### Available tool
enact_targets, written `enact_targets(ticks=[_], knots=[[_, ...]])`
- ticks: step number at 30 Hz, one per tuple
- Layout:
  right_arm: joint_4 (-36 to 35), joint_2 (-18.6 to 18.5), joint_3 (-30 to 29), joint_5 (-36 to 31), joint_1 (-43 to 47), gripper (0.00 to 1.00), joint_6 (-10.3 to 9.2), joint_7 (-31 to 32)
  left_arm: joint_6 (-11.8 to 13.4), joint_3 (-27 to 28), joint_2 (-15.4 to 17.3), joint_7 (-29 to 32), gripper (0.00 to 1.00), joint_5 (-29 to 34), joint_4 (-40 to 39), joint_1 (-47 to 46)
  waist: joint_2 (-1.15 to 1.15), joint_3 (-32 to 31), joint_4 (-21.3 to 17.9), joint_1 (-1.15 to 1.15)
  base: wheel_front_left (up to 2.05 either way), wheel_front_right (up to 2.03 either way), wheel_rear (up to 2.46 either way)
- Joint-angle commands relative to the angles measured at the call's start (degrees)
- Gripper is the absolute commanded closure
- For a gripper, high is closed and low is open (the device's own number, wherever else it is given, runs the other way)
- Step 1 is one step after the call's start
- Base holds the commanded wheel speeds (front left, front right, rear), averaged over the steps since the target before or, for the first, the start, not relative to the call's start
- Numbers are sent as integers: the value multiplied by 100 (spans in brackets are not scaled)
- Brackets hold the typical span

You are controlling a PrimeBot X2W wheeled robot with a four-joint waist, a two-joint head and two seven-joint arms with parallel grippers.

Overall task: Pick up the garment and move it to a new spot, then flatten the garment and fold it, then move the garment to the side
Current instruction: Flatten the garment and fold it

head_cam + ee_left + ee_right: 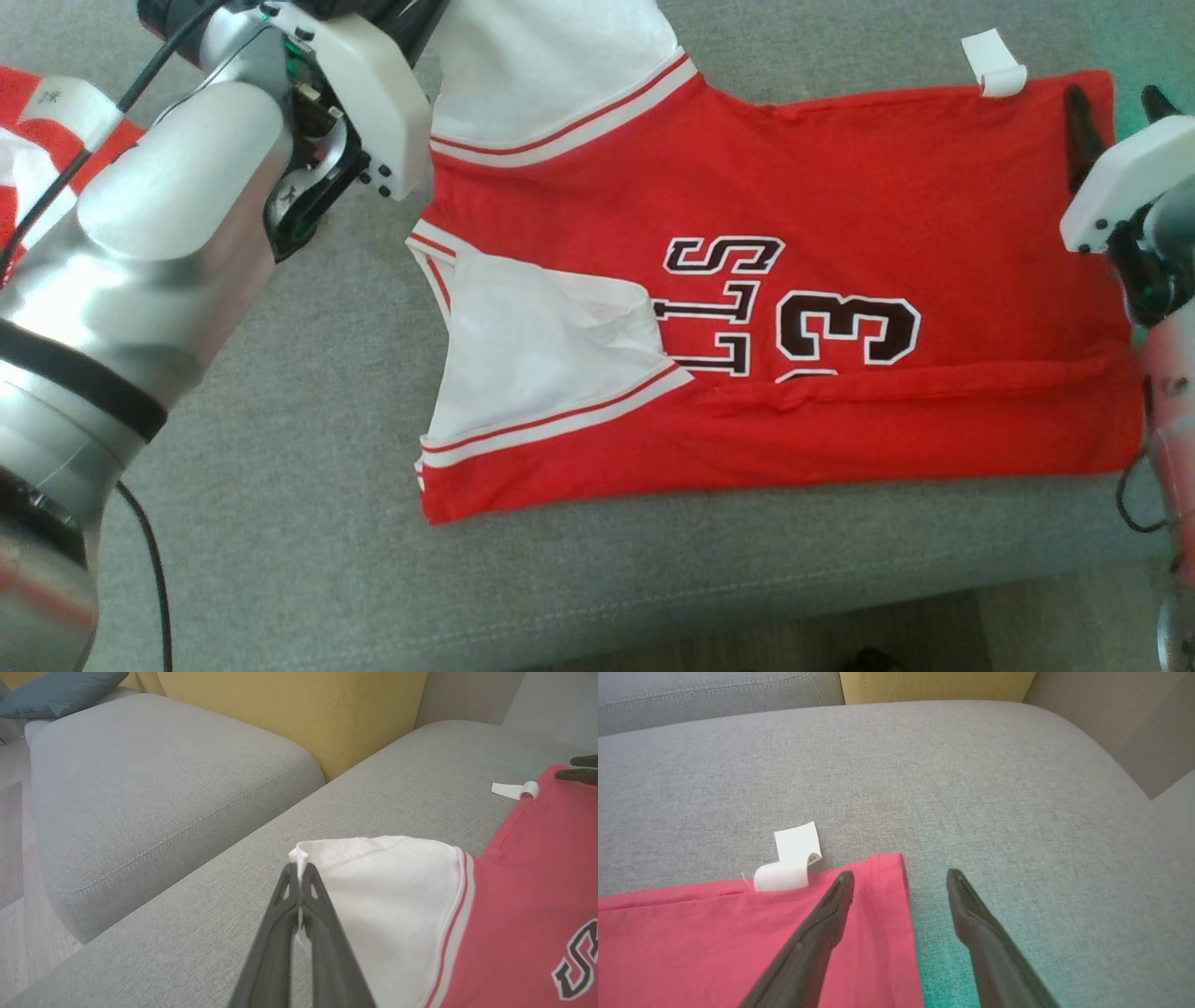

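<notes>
A red jersey garment (840, 215) with white sleeves and a dark "3" lies spread on the grey sofa seat (308, 485). Its lower edge is folded up over the number. In the left wrist view my left gripper (299, 868) is shut on the edge of the upper white sleeve (387, 891), which is lifted a little off the seat. My right gripper (901, 874) stands open at the garment's far hem corner (882, 882), one finger over the red fabric and the other over the cushion. A white care tag (789, 858) sticks out beside that corner.
Another red and white cloth (28, 140) lies at the left edge, behind my left arm. A yellow back cushion (289, 714), a second grey seat cushion (140, 788) and a teal pillow (56, 693) lie beyond. The sofa's front edge runs along the bottom, above the floor (840, 635).
</notes>
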Motion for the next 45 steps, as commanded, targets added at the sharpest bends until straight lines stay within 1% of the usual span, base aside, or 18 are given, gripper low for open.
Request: enact_targets(ticks=[1,10,14,15,16,22,32,36,45], knots=[[-74,-89,132,-48,-212,0,37,-11,42,178,214,34,100,36,-147,-232,0,28,-4,0,0,0,0],[516,-164,243,-174,-570,0,37,-139,117,161,279,124,100,38,-393,-299,0,177,28,0,0,0,0],[790,-163,355,-184,-692,0,37,-96,146,152,316,159,100,40,-465,-326,0,237,52,0,0,0,0],[860,-162,401,-163,-712,56,37,-69,155,150,325,164,100,40,-475,-331,0,245,55,0,0,0,0],[917,-165,446,-138,-728,100,37,-60,164,150,332,167,100,38,-482,-332,0,250,56,0,0,0,0],[1083,-218,486,8,-868,100,37,-337,217,152,381,155,100,22,-479,-319,0,239,34,0,0,0,0],[1171,-203,359,181,-1351,100,37,-1128,483,374,405,-171,100,28,-282,-562,0,315,-14,0,0,0,0],[1191,-156,296,285,-1596,100,37,-1474,566,485,360,-319,100,39,-149,-749,0,403,-30,0,0,0,0],[1309,-69,211,360,-2139,100,37,-2186,637,672,152,-569,100,121,290,-1186,0,586,-101,0,0,0,0]])
